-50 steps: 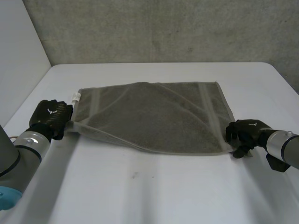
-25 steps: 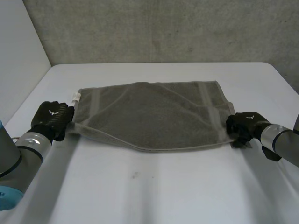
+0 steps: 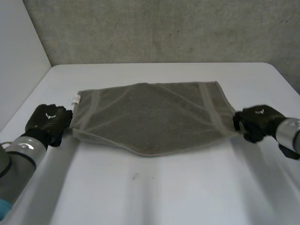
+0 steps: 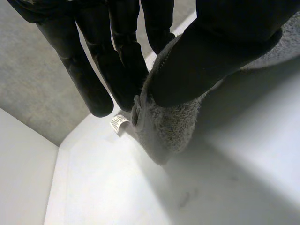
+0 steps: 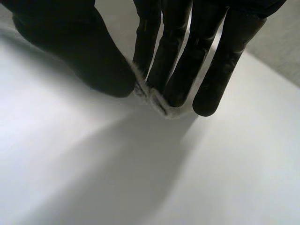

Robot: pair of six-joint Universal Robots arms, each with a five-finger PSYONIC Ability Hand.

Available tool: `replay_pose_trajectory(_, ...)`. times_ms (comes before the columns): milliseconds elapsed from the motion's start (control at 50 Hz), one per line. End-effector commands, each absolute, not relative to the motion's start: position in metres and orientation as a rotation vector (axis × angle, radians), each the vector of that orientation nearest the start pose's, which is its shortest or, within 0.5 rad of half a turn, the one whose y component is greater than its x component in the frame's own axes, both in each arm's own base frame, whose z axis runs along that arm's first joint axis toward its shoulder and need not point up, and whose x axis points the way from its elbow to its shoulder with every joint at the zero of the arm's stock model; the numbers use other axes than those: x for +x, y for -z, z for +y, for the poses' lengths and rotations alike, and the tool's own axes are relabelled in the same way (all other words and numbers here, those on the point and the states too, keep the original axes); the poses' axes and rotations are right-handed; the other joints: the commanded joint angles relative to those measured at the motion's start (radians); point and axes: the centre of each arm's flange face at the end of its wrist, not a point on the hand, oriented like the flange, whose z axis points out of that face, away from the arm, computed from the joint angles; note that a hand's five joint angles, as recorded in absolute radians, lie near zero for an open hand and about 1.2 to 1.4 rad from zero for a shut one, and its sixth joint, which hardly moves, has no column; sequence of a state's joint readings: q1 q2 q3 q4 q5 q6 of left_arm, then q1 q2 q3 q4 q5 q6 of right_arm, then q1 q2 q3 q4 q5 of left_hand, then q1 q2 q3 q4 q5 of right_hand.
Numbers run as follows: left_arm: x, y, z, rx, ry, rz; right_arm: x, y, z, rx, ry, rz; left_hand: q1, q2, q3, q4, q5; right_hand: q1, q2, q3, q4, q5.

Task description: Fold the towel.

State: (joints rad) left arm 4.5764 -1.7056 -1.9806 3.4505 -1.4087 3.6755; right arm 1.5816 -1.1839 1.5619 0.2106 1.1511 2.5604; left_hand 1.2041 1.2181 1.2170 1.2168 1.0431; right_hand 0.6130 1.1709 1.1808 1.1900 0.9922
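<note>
A grey-brown towel (image 3: pixel 152 117) is stretched between my two hands, its near edge lifted off the white table (image 3: pixel 154 187) and sagging in the middle, its far edge lying on the table. My left hand (image 3: pixel 47 123) is shut on the near left corner; in the left wrist view its thumb (image 4: pixel 220 51) presses a bunched towel corner (image 4: pixel 164 126) against the fingers. At the near right corner my right hand (image 3: pixel 257 122) is shut, with a thin towel edge (image 5: pixel 152 96) pinched between thumb and fingers.
A white label (image 3: pixel 75 98) sticks out at the towel's far left corner. A grey wall (image 3: pixel 154 28) runs behind the table and a white panel (image 3: pixel 18 56) stands at its left. Bare table lies in front of the towel.
My right hand has closed on the near right corner and risen, moving away from the table's front. The towel's near edge has lifted but still sags in the middle. The left hand has shifted slightly outward.
</note>
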Motion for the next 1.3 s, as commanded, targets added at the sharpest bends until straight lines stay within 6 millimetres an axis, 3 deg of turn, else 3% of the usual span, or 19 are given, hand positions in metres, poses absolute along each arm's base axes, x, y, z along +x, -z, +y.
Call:
replay_pose_trajectory(20,-0.171,-0.182,-0.207,1.153,1.481,2.323,0.136,-0.187,-0.251,-1.457,1.096,2.549,0.192,0.178,0.179,0.179,0.179,0.783,0.225,0.215,0.206,0.229)
replay_pose_trajectory(100,-0.166,-0.186,-0.179,1.272,1.306,2.377,0.125,-0.2,-0.227,-1.536,0.977,2.528,0.192,0.178,0.179,0.179,0.179,0.783,0.225,0.215,0.206,0.229)
replay_pose_trajectory(180,-0.169,-0.19,-0.182,1.29,1.363,2.355,0.122,-0.204,-0.232,-1.521,1.025,2.531,0.192,0.178,0.179,0.179,0.179,0.783,0.225,0.215,0.206,0.229)
replay_pose_trajectory(280,-0.174,-0.203,-0.206,1.282,1.548,2.235,0.121,-0.214,-0.252,-1.468,1.197,2.511,0.192,0.178,0.179,0.179,0.179,0.783,0.225,0.215,0.206,0.229)
replay_pose_trajectory(320,-0.178,-0.204,-0.23,1.266,1.612,2.173,0.122,-0.212,-0.276,-1.346,1.29,2.524,0.192,0.178,0.179,0.179,0.179,0.783,0.225,0.215,0.206,0.229)
replay_pose_trajectory(340,-0.178,-0.204,-0.23,1.265,1.612,2.173,0.122,-0.212,-0.276,-1.346,1.291,2.524,0.192,0.178,0.179,0.179,0.179,0.783,0.225,0.215,0.206,0.229)
replay_pose_trajectory(380,-0.18,-0.202,-0.243,1.255,1.627,2.16,0.147,-0.207,-0.292,-1.356,1.341,2.448,0.192,0.178,0.179,0.179,0.179,0.783,0.225,0.215,0.206,0.229)
replay_pose_trajectory(420,-0.182,-0.195,-0.26,1.237,1.627,2.179,0.16,-0.205,-0.294,-1.375,1.346,2.412,0.192,0.178,0.179,0.179,0.179,0.783,0.225,0.215,0.206,0.229)
replay_pose_trajectory(460,-0.182,-0.192,-0.265,1.23,1.619,2.2,0.169,-0.203,-0.294,-1.382,1.343,2.392,0.192,0.178,0.179,0.179,0.179,0.783,0.225,0.215,0.206,0.229)
replay_pose_trajectory(480,-0.183,-0.19,-0.268,1.223,1.619,2.214,0.173,-0.203,-0.294,-1.372,1.345,2.382,0.192,0.178,0.179,0.179,0.179,0.54,-0.018,-0.028,-0.037,-0.014)
replay_pose_trajectory(500,-0.183,-0.19,-0.268,1.223,1.619,2.215,0.173,-0.203,-0.294,-1.372,1.345,2.382,0.192,0.178,0.179,0.179,0.179,0.538,-0.02,-0.03,-0.039,-0.016)
replay_pose_trajectory(540,-0.188,-0.191,-0.267,1.214,1.646,2.235,0.175,-0.196,-0.294,-1.324,1.359,2.372,0.192,0.178,0.179,0.179,0.179,0.029,-0.529,-0.539,-0.548,-0.525)
replay_pose_trajectory(600,-0.196,-0.198,-0.267,1.199,1.704,2.239,0.176,-0.184,-0.293,-1.242,1.403,2.368,0.192,0.178,0.179,0.179,0.179,-0.184,-0.742,-0.752,-0.761,-0.738)
replay_pose_trajectory(660,-0.198,-0.204,-0.27,1.178,1.742,2.237,0.176,-0.171,-0.29,-1.143,1.433,2.37,0.192,0.178,0.179,0.179,0.179,-0.19,-0.748,-0.758,-0.767,-0.744)
replay_pose_trajectory(760,-0.203,-0.236,-0.286,1.06,1.904,2.209,0.178,-0.153,-0.282,-0.968,1.452,2.372,0.192,0.178,0.179,0.179,0.179,-0.264,-0.822,-0.832,-0.841,-0.818)
replay_pose_trajectory(860,-0.205,-0.244,-0.293,1.018,1.942,2.208,0.187,-0.149,-0.27,-0.858,1.407,2.354,0.192,0.178,0.179,0.179,0.179,-0.267,-0.825,-0.835,-0.844,-0.821)
replay_pose_trajectory(960,-0.206,-0.237,-0.295,1.012,1.915,2.225,0.197,-0.14,-0.262,-0.881,1.38,2.346,0.192,0.178,0.179,0.179,0.179,-0.252,-0.81,-0.82,-0.829,-0.806)
replay_pose_trajectory(1160,-0.205,-0.207,-0.306,1.001,1.804,2.307,0.196,-0.14,-0.269,-1.054,1.479,2.312,0.192,0.178,0.179,0.179,0.179,-0.184,-0.742,-0.752,-0.762,-0.738)
replay_pose_trajectory(1300,-0.205,-0.192,-0.303,1.015,1.752,2.352,0.172,-0.139,-0.284,-1.155,1.537,2.352,0.192,0.178,0.179,0.179,0.179,-0.099,-0.657,-0.667,-0.676,-0.653)
